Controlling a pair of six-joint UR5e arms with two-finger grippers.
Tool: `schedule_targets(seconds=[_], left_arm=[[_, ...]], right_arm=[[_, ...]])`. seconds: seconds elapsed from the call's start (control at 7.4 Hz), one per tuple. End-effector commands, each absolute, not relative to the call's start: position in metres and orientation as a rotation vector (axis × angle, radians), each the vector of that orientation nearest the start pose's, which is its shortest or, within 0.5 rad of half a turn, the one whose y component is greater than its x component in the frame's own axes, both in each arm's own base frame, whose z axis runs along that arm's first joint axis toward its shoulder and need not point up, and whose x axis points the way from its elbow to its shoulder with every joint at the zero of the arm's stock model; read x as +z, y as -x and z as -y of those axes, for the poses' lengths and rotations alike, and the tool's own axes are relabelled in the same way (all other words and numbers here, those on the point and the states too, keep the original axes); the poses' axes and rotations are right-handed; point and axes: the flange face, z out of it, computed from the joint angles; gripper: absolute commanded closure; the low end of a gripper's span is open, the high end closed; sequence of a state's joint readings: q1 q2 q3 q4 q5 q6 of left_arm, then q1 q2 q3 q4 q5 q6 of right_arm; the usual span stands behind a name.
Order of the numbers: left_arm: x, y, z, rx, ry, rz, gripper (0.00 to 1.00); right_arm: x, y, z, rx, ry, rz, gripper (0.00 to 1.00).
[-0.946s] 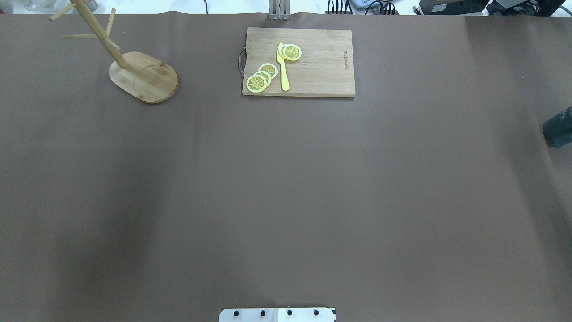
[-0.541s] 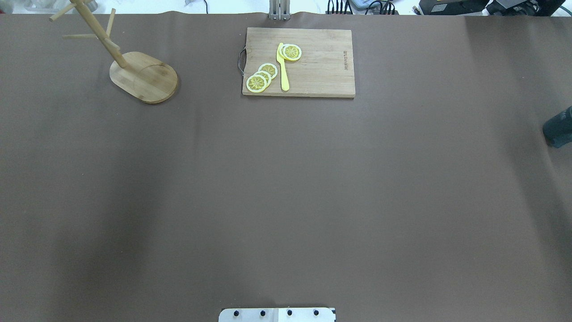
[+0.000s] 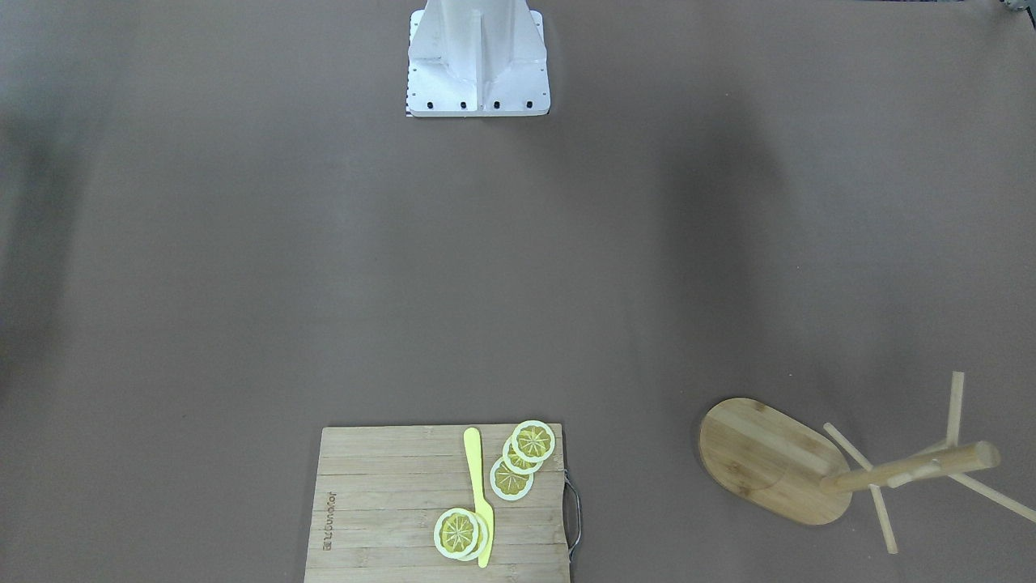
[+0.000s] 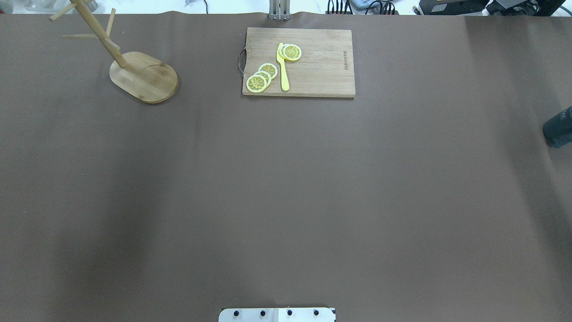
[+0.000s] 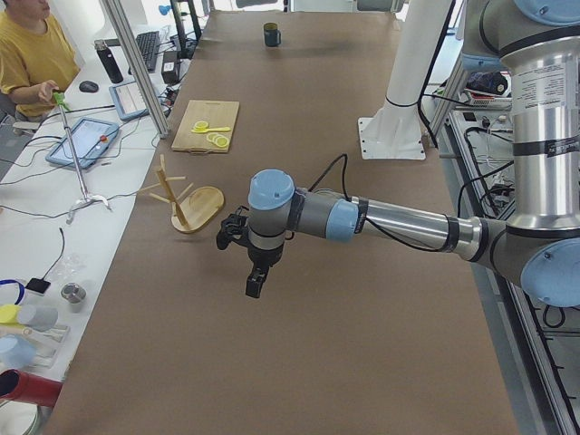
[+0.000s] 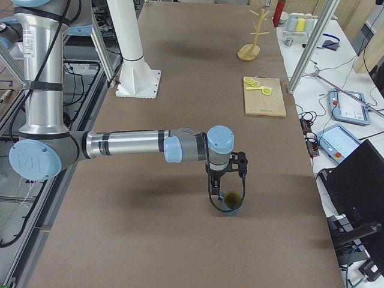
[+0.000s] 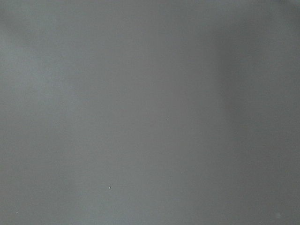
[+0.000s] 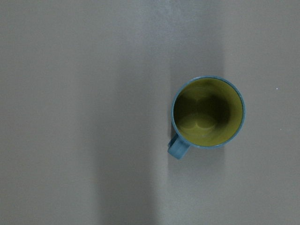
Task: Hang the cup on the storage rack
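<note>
The slate-blue cup (image 8: 208, 113) stands upright on the brown table, yellowish-olive inside, its handle toward the lower left of the right wrist view. It shows at the right edge of the overhead view (image 4: 558, 127) and in both side views (image 5: 271, 34) (image 6: 230, 202). The right gripper (image 6: 227, 191) hangs just above it; I cannot tell whether it is open. The bamboo storage rack (image 4: 145, 77) stands at the far left (image 3: 769, 460), its pegs bare. The left gripper (image 5: 256, 283) hovers over bare table near the rack (image 5: 186, 204); I cannot tell whether it is open.
A wooden cutting board (image 4: 319, 67) with lemon slices (image 4: 261, 77) and a yellow knife (image 4: 283, 67) lies at the far middle edge. The white robot base (image 3: 477, 65) stands on the near side. An operator (image 5: 32, 54) sits beyond the table's far edge.
</note>
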State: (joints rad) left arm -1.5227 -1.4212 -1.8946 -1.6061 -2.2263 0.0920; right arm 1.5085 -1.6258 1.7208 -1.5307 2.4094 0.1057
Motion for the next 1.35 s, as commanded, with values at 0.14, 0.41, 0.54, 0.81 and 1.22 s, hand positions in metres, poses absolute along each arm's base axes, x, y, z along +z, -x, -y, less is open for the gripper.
schedule_targets(seconds=[0.14, 0.41, 0.54, 0.81, 1.22], left_arm=[[0.578, 0.053, 0.431, 0.197, -0.203, -0.649, 0.02], [0.578, 0.054, 0.427, 0.193, -0.203, -0.649, 0.02], [0.577, 0.054, 0.427, 0.194, -0.204, -0.649, 0.02], [0.576, 0.055, 0.427, 0.193, -0.207, -0.647, 0.02], [0.573, 0.056, 0.427, 0.192, -0.214, -0.647, 0.02]], right_arm=[[0.653, -0.017, 0.536, -0.078, -0.138, 0.863, 0.0], [0.675, -0.009, 0.57, -0.099, -0.132, 0.788, 0.03], [0.667, -0.007, 0.589, -0.105, -0.155, 0.694, 0.06], [0.693, 0.007, 0.596, -0.105, -0.092, 0.701, 0.06], [0.706, 0.008, 0.58, -0.173, -0.091, 0.742, 0.12]])
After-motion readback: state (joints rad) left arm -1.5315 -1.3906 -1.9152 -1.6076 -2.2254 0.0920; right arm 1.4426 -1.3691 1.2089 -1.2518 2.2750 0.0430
